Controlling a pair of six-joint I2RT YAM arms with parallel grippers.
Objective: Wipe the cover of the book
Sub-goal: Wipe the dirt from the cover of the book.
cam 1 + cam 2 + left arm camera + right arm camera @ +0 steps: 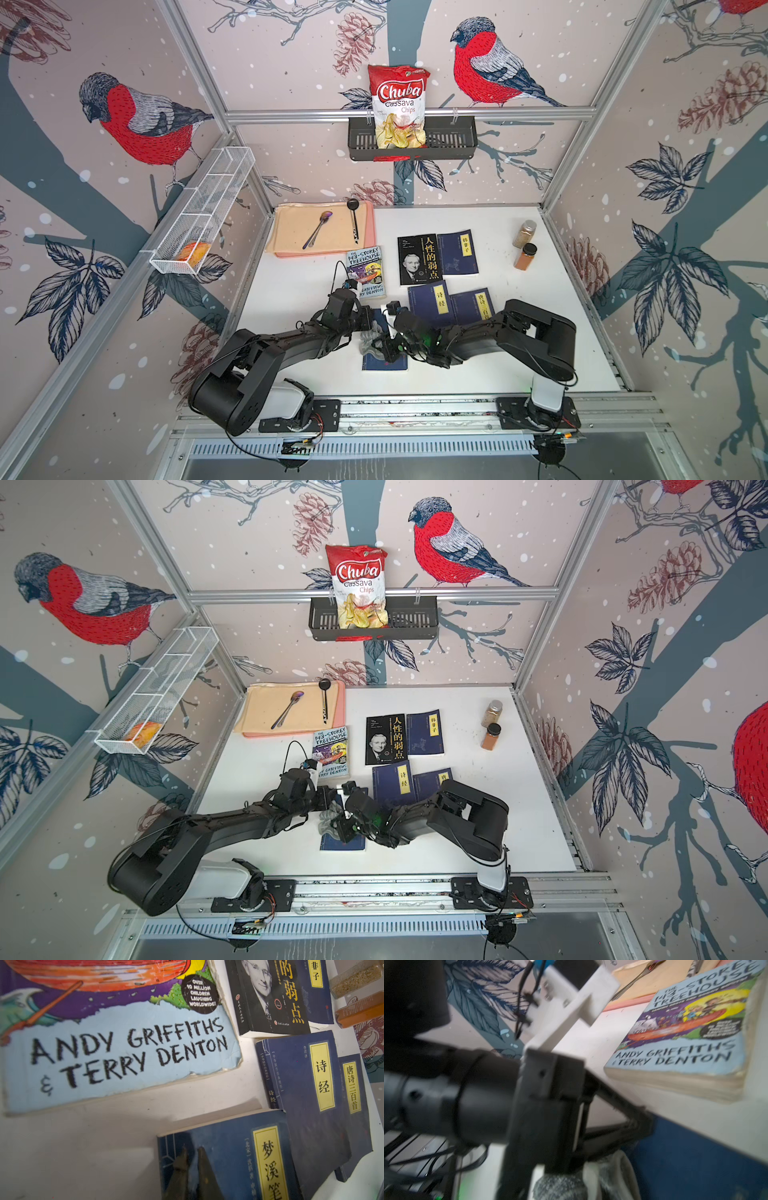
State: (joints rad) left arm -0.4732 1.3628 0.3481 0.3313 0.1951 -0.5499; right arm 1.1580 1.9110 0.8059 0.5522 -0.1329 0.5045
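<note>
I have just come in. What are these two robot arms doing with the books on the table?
Both arms are working on the blue book nearest the front edge of the white table. The left hand is shut, with its tips resting on the cover, apparently to hold the book down. The right hand is shut on a grey cloth that lies on the same cover. The other books lie further back.

Lab test cell: alu frame (291, 115), wallpaper walls (291, 50)
</note>
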